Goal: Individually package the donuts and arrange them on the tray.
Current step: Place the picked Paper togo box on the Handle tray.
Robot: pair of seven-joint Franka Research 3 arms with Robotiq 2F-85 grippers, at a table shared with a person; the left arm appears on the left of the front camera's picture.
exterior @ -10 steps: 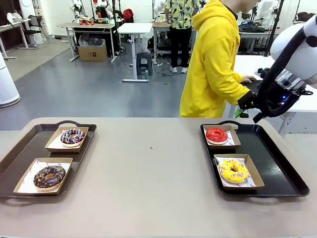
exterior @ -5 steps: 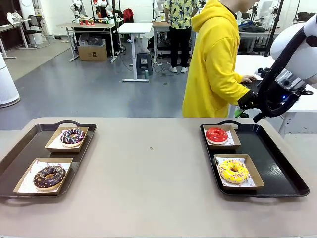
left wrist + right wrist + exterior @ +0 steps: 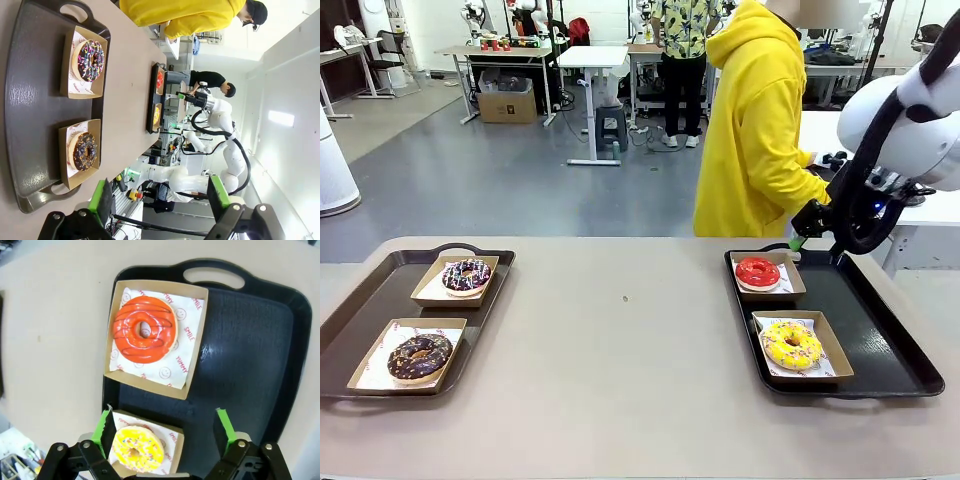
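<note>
Cardboard trays, each lined with printed paper, already hold all four donuts, one apiece: the red donut (image 3: pixel 757 271) and the yellow sprinkled donut (image 3: pixel 791 344) sit on the black tray (image 3: pixel 880 340) at the robot's right, the dark sprinkled donut (image 3: pixel 466 275) and the chocolate donut (image 3: pixel 419 356) on the second black tray (image 3: pixel 360 310) at its left. By this evidence the packaging and arranging appear complete (no loose donut or spare box lies on the desk (image 3: pixel 620 350)). The right hand (image 3: pixel 817 238) hangs above the far edge of its tray, fingers spread wide and carrying nothing; the left hand (image 3: pixel 162 200) is likewise wide and empty, off to the side of its tray. A person in a yellow hoodie (image 3: pixel 755 120) stands just beyond the desk, near the right arm, turned toward a white table (image 3: pixel 820 130); nothing obstructs either tray.
</note>
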